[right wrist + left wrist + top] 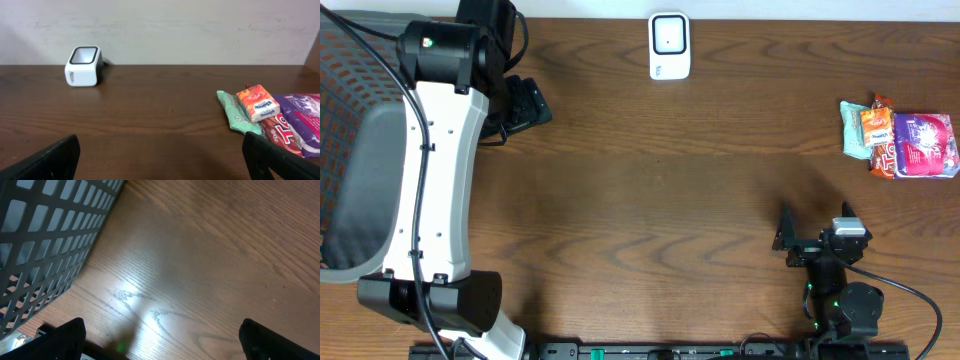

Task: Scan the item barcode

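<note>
Resting at the right edge of the tabletop (pixel 650 200), the items (pixel 900 140) form a small pile, an orange packet (pixel 257 103) lying on a green packet (pixel 232 114) beside a purple bag (pixel 925 140), well apart from the white scanner (pixel 669 45) at the far edge. Right end effector (pixel 162 162): fingers apart, holding nothing, near the front edge and facing scanner and pile. Left end effector (pixel 162 340): likewise apart and holding nothing, over bare wood beside the mesh basket (pixel 45 240).
</note>
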Motion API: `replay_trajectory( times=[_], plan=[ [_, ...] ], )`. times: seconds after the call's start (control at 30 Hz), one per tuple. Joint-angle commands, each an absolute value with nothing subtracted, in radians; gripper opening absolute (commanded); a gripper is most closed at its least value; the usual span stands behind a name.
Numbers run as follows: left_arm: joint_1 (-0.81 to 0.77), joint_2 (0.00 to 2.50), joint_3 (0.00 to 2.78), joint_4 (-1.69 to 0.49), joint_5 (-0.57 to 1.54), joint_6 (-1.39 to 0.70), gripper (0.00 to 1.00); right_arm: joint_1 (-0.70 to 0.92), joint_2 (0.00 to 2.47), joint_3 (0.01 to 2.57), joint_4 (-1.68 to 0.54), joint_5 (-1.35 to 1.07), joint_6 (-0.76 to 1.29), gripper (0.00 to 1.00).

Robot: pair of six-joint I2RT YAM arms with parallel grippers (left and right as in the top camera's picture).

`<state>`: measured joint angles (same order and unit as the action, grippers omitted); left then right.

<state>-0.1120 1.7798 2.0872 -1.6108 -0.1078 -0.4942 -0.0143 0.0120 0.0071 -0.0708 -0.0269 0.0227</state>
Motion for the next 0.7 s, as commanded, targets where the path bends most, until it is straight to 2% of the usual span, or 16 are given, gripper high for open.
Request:
replay_trajectory(
  times=[0.0, 0.2, 0.37, 0.67],
  plan=[
    [-0.113, 1.721, 2.091, -1.680, -0.112, -0.494, 0.98, -0.021, 0.006, 0.006, -0.075, -0.028, 0.040, 0.99],
    [-0.180, 1.621, 1.990, -1.659, -0.125, -0.506, 0.98, -0.021, 0.006, 0.006, -0.075, -0.028, 0.040, 0.99],
    [-0.215, 1.475, 1.738, -1.497, -0.143, -0.506, 0.98, -0.021, 0.006, 0.006, -0.075, -0.028, 0.040, 0.99],
    [-0.213, 0.924, 0.876, -0.844, -0.142, -0.335, 0.98, -0.021, 0.006, 0.006, -0.075, -0.028, 0.040, 0.99]
  ],
)
